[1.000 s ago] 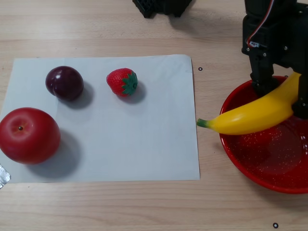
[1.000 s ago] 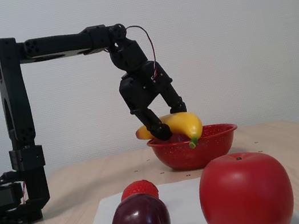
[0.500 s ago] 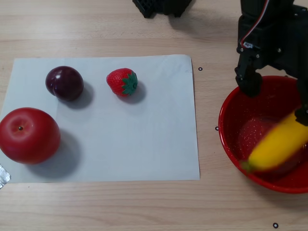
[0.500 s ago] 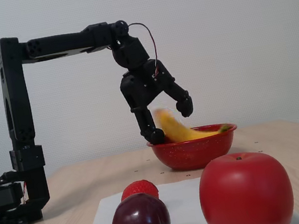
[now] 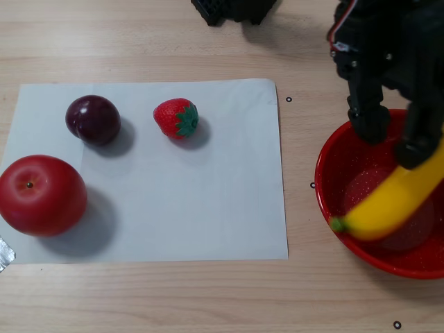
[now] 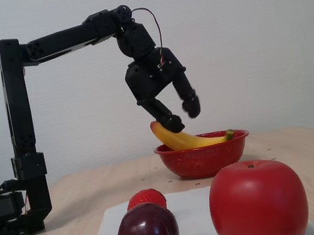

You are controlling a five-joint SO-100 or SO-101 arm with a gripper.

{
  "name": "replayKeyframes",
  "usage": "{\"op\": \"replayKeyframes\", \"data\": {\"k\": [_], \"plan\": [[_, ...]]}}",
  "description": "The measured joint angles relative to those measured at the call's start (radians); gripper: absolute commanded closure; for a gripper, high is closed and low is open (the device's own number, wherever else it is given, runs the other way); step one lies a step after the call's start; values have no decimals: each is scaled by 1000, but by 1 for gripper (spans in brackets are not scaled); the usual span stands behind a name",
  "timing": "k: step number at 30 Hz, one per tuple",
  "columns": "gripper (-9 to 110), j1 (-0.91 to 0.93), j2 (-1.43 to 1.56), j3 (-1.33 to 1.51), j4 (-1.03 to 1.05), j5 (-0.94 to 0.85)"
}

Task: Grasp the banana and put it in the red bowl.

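In the other view we see the banana (image 5: 390,206) lying in the red bowl (image 5: 331,182), its green tip at the bowl's left rim. Above the bowl's far side hangs the gripper (image 5: 393,137), its two fingers spread apart and holding nothing. On the white paper (image 5: 208,208) to the left sit an apple (image 5: 41,195), a plum (image 5: 92,118) and a strawberry (image 5: 176,117).

In the fixed view we find the banana (image 6: 187,141) resting across the bowl (image 6: 204,158), one end jutting above the rim, with the gripper (image 6: 182,115) spread just above it.
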Motion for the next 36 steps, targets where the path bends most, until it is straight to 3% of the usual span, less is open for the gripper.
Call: {"op": "replayKeyframes", "data": {"k": [12,30,36], "plan": [[101,-92,215,12,100,-18],[101,-385,940,598,114,11],[101,-425,1127,904,-49,11]]}}
